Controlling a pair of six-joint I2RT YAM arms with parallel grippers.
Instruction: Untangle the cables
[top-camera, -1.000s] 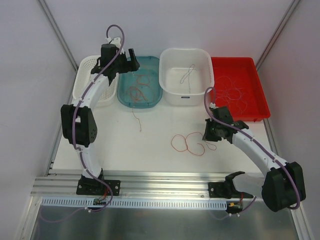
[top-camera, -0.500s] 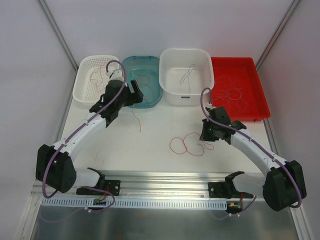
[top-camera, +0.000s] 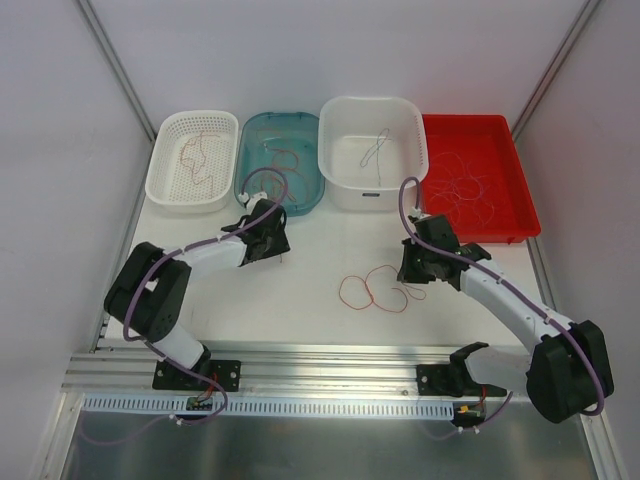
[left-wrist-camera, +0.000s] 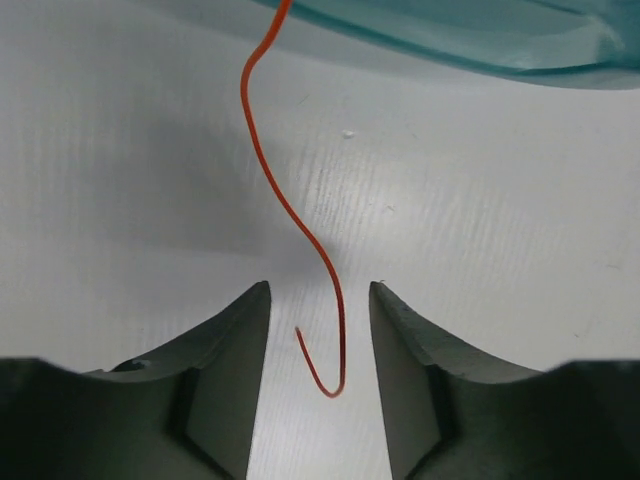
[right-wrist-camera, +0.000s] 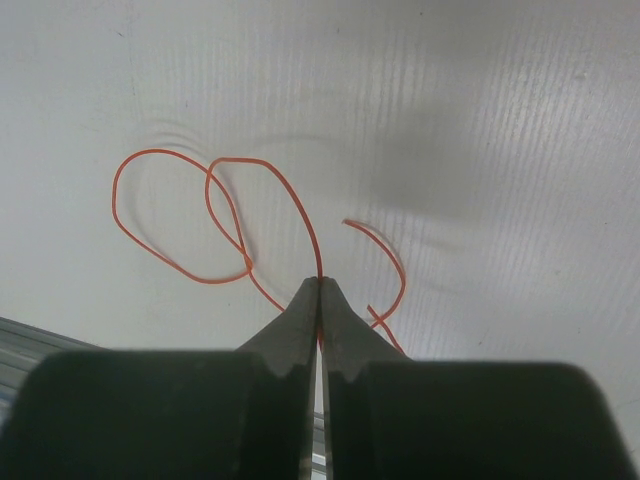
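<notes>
A tangle of thin red cables (top-camera: 375, 290) lies in loops on the white table right of centre. My right gripper (top-camera: 408, 270) is at its right end, shut on one red strand (right-wrist-camera: 318, 262) that runs up into the loops (right-wrist-camera: 230, 215). My left gripper (top-camera: 278, 243) sits low on the table just in front of the teal basin (top-camera: 245, 190). A single red cable (left-wrist-camera: 290, 210) trails out of the basin, and its hooked end lies between my left gripper's (left-wrist-camera: 320, 290) parted jaws without touching either finger.
Along the back stand a white mesh basket (top-camera: 170, 180) with a red wire, the teal basin's wall (left-wrist-camera: 480, 40), a white tub (top-camera: 340, 190) with a pale grey wire (top-camera: 375, 150), and a red tray (top-camera: 520, 215) with several wires. A metal rail runs along the near edge.
My left arm swung down from above the basket and teal basin to the table in front, and its jaws narrowed around the trailing wire's end. My right gripper stayed shut, shifting slightly left.
</notes>
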